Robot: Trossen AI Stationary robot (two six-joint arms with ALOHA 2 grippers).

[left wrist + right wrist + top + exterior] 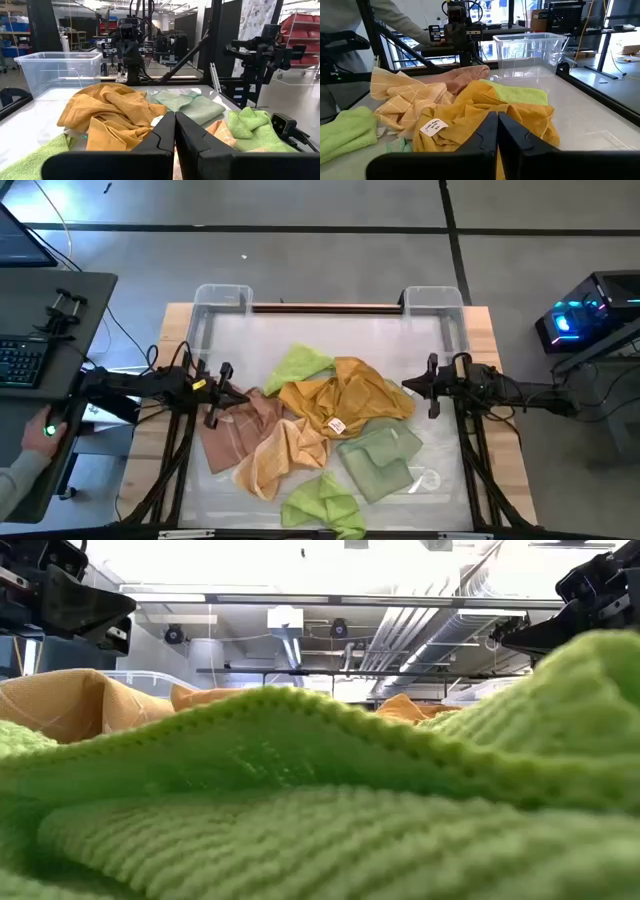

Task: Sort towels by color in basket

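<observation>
With my left claw and right claw both pressed together and empty at the bench's side edges, I should spread one wide and pinch only the mustard towel topping the mid-bench heap.

Setting: robotics lab or workshop.
Ceiling: exposed ducts across the top of the low view.
Storage: red parts bins, upper right.
Equipment: keyboard at left edge; concrete floor above.
</observation>
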